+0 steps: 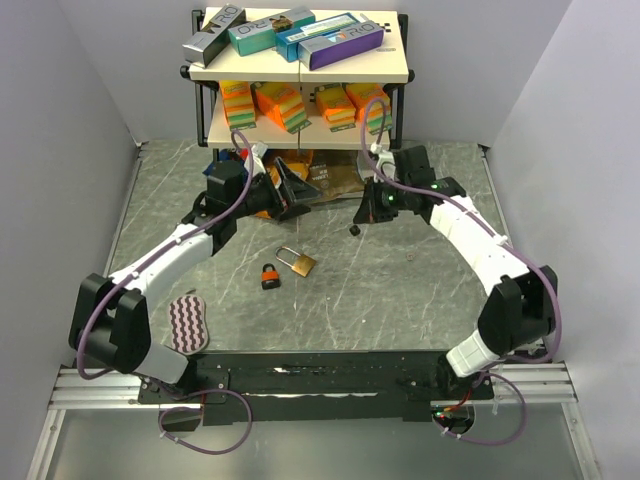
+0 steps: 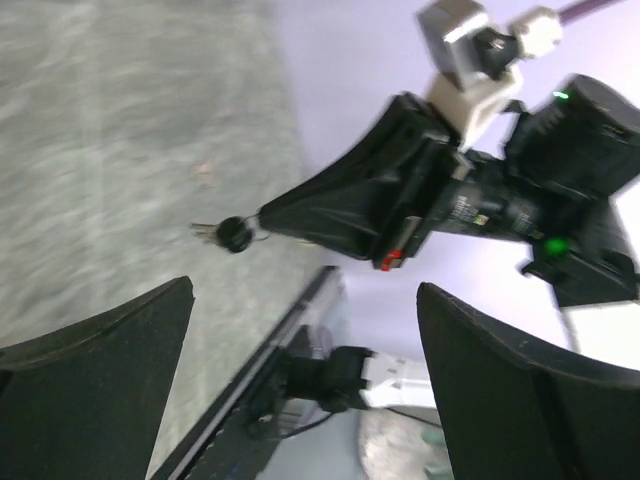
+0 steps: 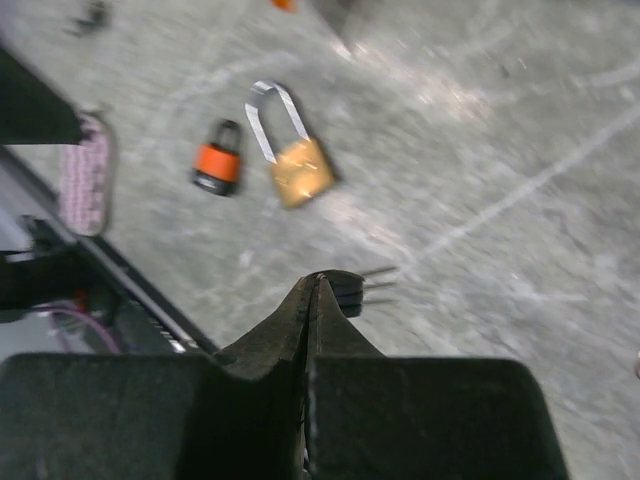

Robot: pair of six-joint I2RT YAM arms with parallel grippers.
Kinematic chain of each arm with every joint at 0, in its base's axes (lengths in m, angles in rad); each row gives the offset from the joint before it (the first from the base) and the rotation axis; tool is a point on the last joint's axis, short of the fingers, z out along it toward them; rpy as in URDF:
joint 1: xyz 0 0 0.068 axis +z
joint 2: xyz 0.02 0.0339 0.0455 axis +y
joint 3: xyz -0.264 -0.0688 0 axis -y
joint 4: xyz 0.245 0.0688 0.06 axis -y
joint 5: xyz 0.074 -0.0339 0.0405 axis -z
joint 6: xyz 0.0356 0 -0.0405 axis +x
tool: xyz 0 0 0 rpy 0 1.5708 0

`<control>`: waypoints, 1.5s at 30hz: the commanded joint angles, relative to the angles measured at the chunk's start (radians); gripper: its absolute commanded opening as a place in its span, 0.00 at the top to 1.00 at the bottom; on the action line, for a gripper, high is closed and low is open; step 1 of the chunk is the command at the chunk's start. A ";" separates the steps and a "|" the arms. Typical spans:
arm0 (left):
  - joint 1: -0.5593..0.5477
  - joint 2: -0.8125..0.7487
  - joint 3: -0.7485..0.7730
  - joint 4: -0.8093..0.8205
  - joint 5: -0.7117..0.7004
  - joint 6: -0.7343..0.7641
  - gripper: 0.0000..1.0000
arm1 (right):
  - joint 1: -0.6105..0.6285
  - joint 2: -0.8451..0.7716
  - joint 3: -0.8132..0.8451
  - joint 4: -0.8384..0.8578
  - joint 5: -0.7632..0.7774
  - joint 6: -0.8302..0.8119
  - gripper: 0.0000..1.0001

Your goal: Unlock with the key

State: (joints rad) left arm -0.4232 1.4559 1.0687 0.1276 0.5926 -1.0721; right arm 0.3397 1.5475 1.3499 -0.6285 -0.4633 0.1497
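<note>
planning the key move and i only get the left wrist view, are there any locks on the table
Observer: Yes, two lie side by side on the grey marbled table: a brass padlock with a silver shackle and a small orange and black padlock.
Operator: which one's closer to the key
Observer: The brass one. It lies nearer the right gripper, which is shut on the black-headed key.
</note>
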 commanded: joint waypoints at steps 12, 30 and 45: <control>-0.040 0.070 0.018 0.191 0.069 -0.595 0.02 | 0.058 -0.201 0.075 0.182 -0.031 0.030 1.00; -0.180 0.146 -0.099 0.470 0.053 -1.032 0.06 | 0.183 -0.303 -0.054 0.346 0.011 -0.061 1.00; -0.181 0.170 -0.121 0.526 0.036 -1.060 0.65 | 0.188 -0.337 -0.097 0.265 -0.081 -0.104 1.00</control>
State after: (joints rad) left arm -0.5980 1.6264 0.9512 0.6037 0.6388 -1.9869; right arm 0.5194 1.2526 1.2629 -0.3767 -0.5159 0.0757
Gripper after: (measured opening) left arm 0.406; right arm 0.007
